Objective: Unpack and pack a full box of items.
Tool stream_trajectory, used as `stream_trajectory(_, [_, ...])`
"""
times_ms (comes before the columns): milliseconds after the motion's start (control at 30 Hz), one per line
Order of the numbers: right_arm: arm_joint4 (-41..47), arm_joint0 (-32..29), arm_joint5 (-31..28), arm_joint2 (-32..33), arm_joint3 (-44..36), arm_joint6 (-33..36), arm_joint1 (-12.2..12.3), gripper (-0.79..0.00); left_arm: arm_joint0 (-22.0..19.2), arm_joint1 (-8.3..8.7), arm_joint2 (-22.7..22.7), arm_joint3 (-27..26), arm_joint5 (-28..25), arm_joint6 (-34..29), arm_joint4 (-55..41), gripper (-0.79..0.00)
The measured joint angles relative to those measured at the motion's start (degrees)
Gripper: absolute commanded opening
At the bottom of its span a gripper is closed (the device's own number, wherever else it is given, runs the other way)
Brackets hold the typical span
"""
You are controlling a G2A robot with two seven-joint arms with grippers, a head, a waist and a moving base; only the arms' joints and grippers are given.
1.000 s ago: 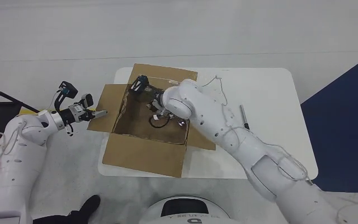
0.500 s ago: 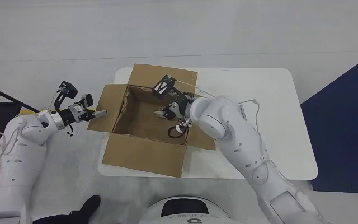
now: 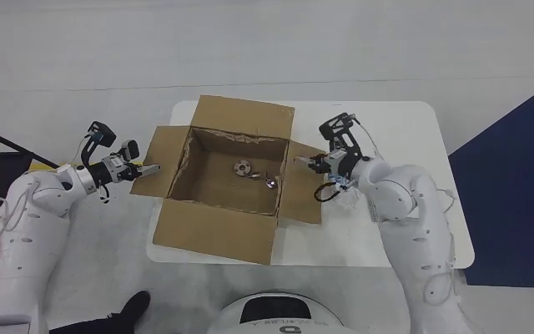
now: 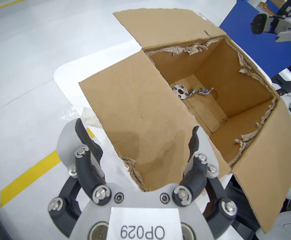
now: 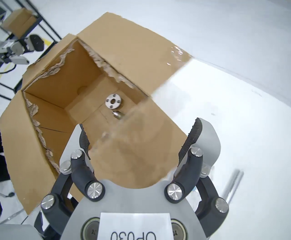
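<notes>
Withdrawing noted: right gripper (image 3: 317,164), a second ago down inside the cardboard box (image 3: 219,224), now sits over the flap at the box's 3 o'clock, fingers spread, nothing between them. Left gripper (image 3: 152,168): fingers spread, at the 9 o'clock flap, unmoved. On the box floor: metal flange disc (image 3: 242,168) and small fitting (image 3: 269,180). Judgement: repacking unfinished.

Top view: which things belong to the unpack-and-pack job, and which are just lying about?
Job: cardboard box; round metal flange and small metal fitting on its floor; metal rod on the table, probably unpacked; left gripper; right gripper.
Lying about: crumpled clear film beside the box; shelved carton in the background.
</notes>
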Motion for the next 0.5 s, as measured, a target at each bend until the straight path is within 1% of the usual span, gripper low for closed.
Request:
stream_trajectory(33, [0.43,-1.18,-0.04,2.21,-0.18,0.11,0.26,0.0,0.0,0.0,0.0,0.0,0.0,0.0,0.0,0.0])
stream_trajectory(67, [0.57,-2.17,0.2,4.2,-0.22,0.41,0.5,-0.028,0.0,0.0,0.0,0.0,0.0,0.0,0.0,0.0])
stream_trajectory(100, [0.11,-3.14,1.33,6.43,0.1,0.99,0.76,-0.169,0.0,0.0,0.0,0.0,0.0,0.0,0.0,0.0])
stream_trajectory(167, [-2.36,-3.7,4.33,8.3,0.96,2.31,1.04,-0.394,0.0,0.0,0.0,0.0,0.0,0.0,0.0,0.0])
stream_trajectory(200, [-3.75,-3.55,5.82,8.52,1.75,3.3,1.16,-0.425,0.0,0.0,0.0,0.0,0.0,0.0,0.0,0.0])
stream_trajectory(267, [-4.07,-3.14,6.6,8.68,3.1,4.31,1.33,-0.434,0.0,0.0,0.0,0.0,0.0,0.0,0.0,0.0])
stream_trajectory(300, [-3.68,-3.02,6.58,8.95,3.91,4.71,1.45,-0.456,0.0,0.0,0.0,0.0,0.0,0.0,0.0,0.0])
stream_trajectory(400, [-3.77,-2.64,7.04,9.66,5.97,6.47,1.8,-0.477,0.0,0.0,0.0,0.0,0.0,0.0,0.0,0.0])
stream_trajectory(500, [-6.55,-1.42,9.19,9.28,8.39,9.31,2.12,-0.496,0.0,0.0,0.0,0.0,0.0,0.0,0.0,0.0])
